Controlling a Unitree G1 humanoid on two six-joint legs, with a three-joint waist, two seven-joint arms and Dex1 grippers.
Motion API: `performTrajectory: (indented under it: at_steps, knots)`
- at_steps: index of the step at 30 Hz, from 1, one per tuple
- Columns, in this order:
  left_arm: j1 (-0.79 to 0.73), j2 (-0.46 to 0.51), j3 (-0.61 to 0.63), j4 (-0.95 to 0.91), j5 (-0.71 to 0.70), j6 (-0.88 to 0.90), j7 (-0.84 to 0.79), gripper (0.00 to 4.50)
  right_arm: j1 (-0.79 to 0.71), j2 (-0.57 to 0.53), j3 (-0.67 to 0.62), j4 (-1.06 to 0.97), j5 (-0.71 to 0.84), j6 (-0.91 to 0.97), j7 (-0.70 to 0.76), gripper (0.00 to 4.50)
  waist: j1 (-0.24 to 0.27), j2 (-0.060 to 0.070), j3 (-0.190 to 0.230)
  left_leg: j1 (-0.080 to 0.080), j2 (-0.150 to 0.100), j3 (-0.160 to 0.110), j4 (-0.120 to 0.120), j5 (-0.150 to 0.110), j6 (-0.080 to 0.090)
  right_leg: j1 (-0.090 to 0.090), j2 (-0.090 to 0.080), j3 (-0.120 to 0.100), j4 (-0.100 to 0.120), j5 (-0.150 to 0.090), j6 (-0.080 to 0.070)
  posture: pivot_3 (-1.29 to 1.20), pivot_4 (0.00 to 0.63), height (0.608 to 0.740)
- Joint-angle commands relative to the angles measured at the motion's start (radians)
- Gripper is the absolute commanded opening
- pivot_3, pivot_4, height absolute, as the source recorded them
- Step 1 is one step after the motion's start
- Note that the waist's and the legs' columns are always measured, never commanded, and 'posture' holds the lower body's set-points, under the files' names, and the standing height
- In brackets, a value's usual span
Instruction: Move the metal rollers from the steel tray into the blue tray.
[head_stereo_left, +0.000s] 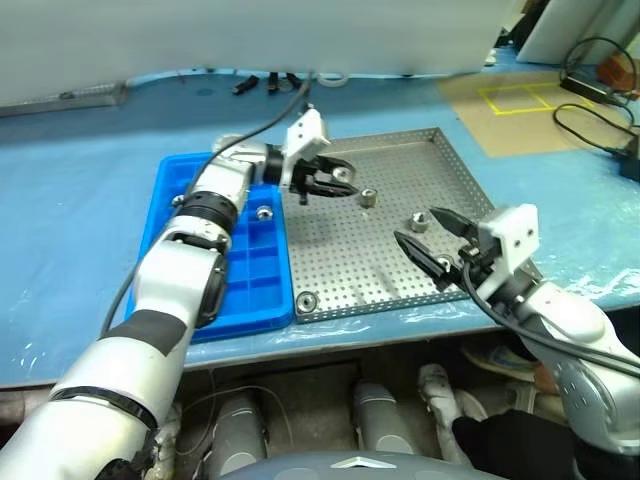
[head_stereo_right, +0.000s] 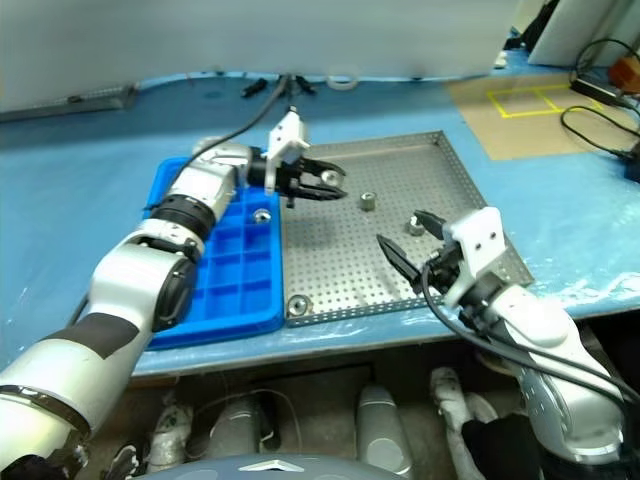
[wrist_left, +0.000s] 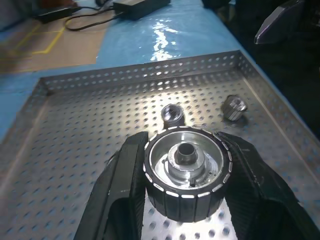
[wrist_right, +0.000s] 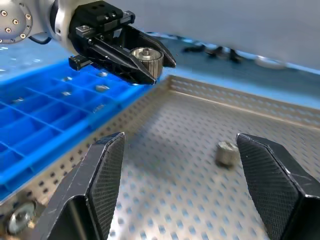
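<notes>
A metal roller (wrist_left: 184, 179) is clamped in the left gripper (head_stereo_left: 328, 180) above the steel tray (head_stereo_left: 400, 280), to be carried to the blue tray (head_stereo_left: 250, 290), while the right gripper (head_stereo_left: 432, 238) is held open.

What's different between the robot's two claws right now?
The left gripper is shut on a metal roller, while the right gripper is open and holds nothing. The left gripper hangs over the far-left part of the steel tray, next to the blue tray; the right gripper hangs over the steel tray's near-right part, beside two loose rollers. Both have two black fingers and are raised above the tray floor.
</notes>
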Motion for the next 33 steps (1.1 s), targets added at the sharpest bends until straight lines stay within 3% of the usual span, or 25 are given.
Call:
performTrajectory:
  at_steps: [1, 8, 17, 24, 30, 33]
  knots:
    - [0.074, 0.079, 0.032, -0.132, -0.039, 0.057, 0.033, 1.75, -0.113, -0.004, 0.07, 0.092, -0.003, -0.039, 0.079, 3.74, 0.034, 0.0, 0.0, 0.0, 0.0, 0.0, -0.001, 0.0, 0.0, -0.001, 0.0, 0.0, 0.0, 0.0, 0.0, -0.11, 0.15, 0.74]
    - [0.39, 0.23, 0.089, -0.574, -0.128, 0.268, 0.108, 1.75, -0.341, 0.049, 0.183, 0.284, -0.018, -0.091, 0.199, 3.74, 0.154, 0.0, 0.0, -0.004, 0.001, 0.0, -0.003, 0.003, 0.0, -0.003, -0.001, -0.006, 0.002, 0.0, -0.001, 0.11, 0.15, 0.74]
    - [0.844, 0.379, 0.222, -1.121, -0.311, 0.591, 0.216, 1.75, -0.47, 0.111, 0.255, 0.385, -0.009, -0.105, 0.305, 3.74, 0.211, 0.0, 0.0, -0.004, 0.002, -0.005, -0.007, 0.006, -0.01, -0.003, -0.002, -0.012, 0.004, -0.001, -0.001, 0.25, 0.15, 0.74]
    - [1.045, 0.428, 0.225, -1.271, -0.361, 0.671, 0.271, 1.75, -0.47, 0.128, 0.273, 0.395, -0.013, -0.102, 0.335, 3.74, 0.219, 0.0, 0.0, -0.002, 0.006, -0.005, -0.015, 0.011, -0.02, -0.005, -0.002, -0.015, 0.008, -0.001, 0.0, 0.26, 0.15, 0.74]
    - [1.068, 0.443, 0.201, -1.234, -0.363, 0.67, 0.297, 1.75, -0.432, 0.122, 0.269, 0.391, -0.028, -0.113, 0.329, 3.74, 0.224, 0.0, 0.0, -0.001, 0.01, -0.005, -0.026, 0.019, -0.03, -0.009, 0.002, -0.014, 0.01, -0.002, -0.001, 0.22, 0.15, 0.74]
    - [1.057, 0.457, 0.19, -1.206, -0.377, 0.665, 0.273, 2.66, -0.414, 0.119, 0.266, 0.384, -0.04, -0.121, 0.323, 3.74, 0.221, 0.0, 0.0, -0.002, 0.012, -0.005, -0.026, 0.022, -0.032, -0.012, 0.006, -0.015, 0.011, -0.002, -0.003, 0.21, 0.15, 0.74]
